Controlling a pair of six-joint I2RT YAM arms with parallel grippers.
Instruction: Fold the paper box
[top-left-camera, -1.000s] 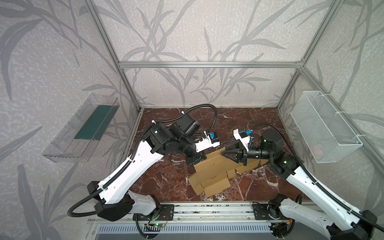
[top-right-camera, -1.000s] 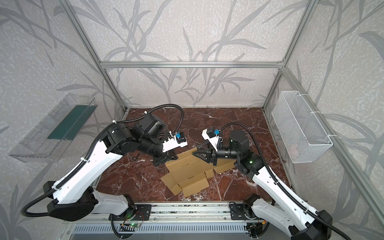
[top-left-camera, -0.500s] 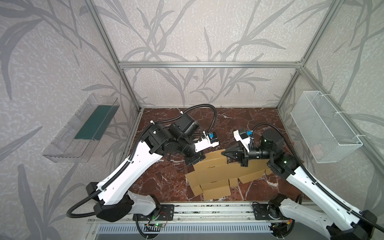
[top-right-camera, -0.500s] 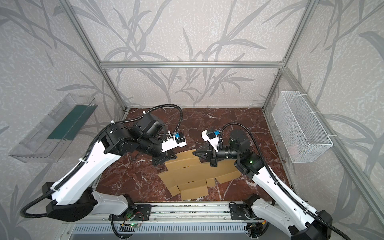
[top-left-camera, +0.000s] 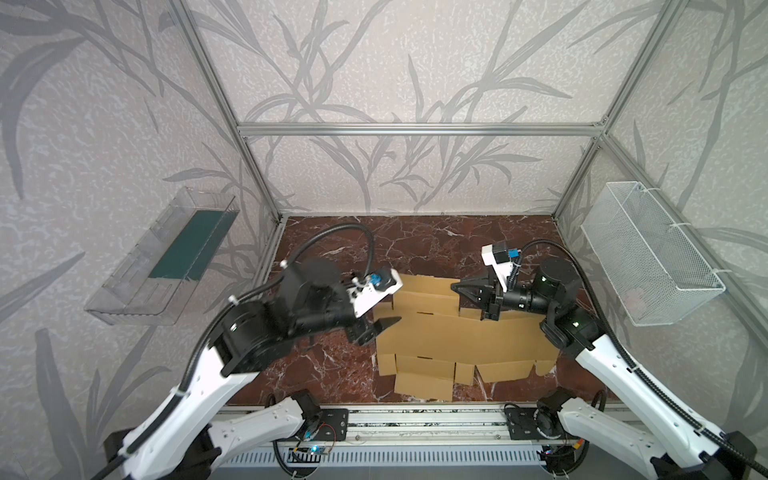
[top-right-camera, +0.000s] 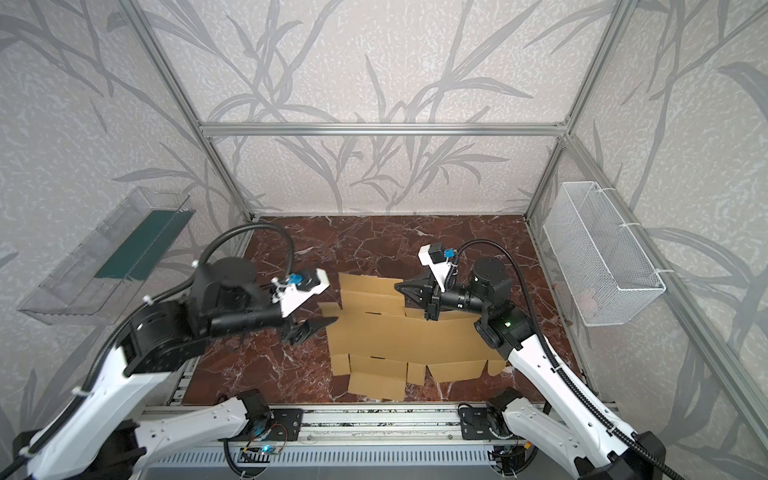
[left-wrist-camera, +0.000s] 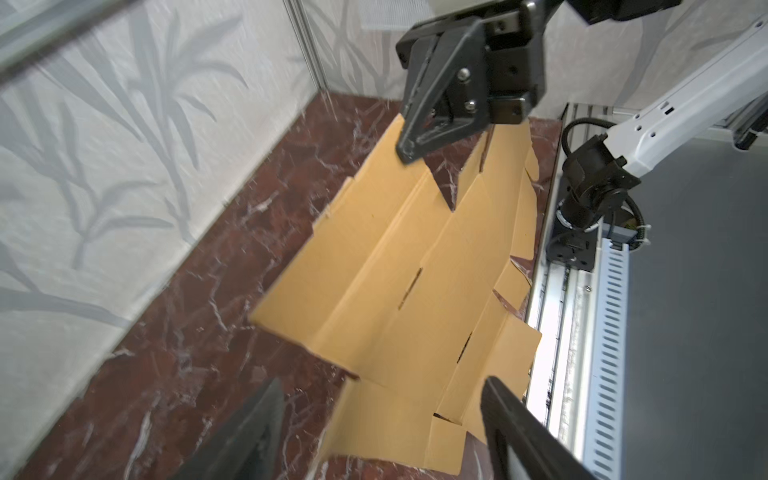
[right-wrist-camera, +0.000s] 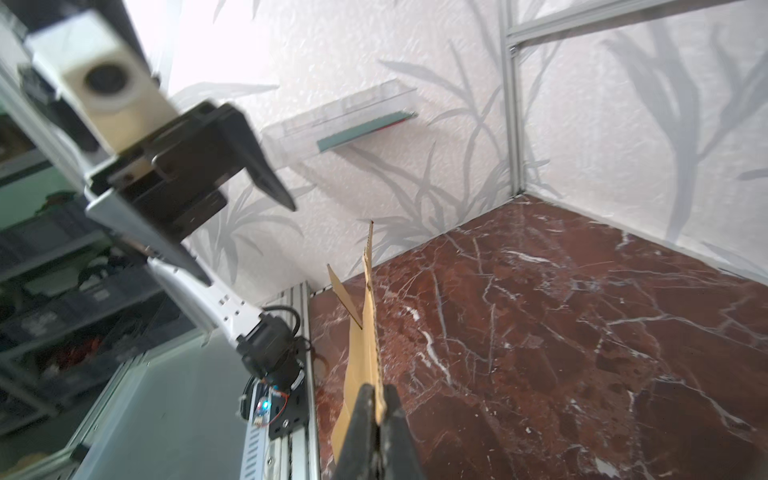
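The paper box (top-left-camera: 457, 336) (top-right-camera: 407, 338) is a flat tan cardboard sheet with flaps and slits, held up above the marble floor in both top views. My right gripper (top-left-camera: 457, 287) (top-right-camera: 400, 286) is shut on its far part, and the right wrist view shows the jaws (right-wrist-camera: 376, 388) pinching the cardboard (right-wrist-camera: 368, 332) edge-on. My left gripper (top-left-camera: 384, 328) (top-right-camera: 318, 326) hovers open at the sheet's left edge, nothing between its fingers. In the left wrist view the open left gripper (left-wrist-camera: 383, 380) frames the sheet (left-wrist-camera: 399, 266), which bends in a shallow valley.
A clear plastic shelf (top-left-camera: 166, 257) with a green strip hangs on the left wall. A white wire basket (top-left-camera: 648, 253) hangs on the right wall. An aluminium rail (top-left-camera: 415, 419) runs along the front edge of the marble floor (top-left-camera: 415, 241).
The left gripper has opened, let go of the sheet and drawn back to the left. The right gripper has shut on the sheet. The sheet has turned square to the front rail and slid right.
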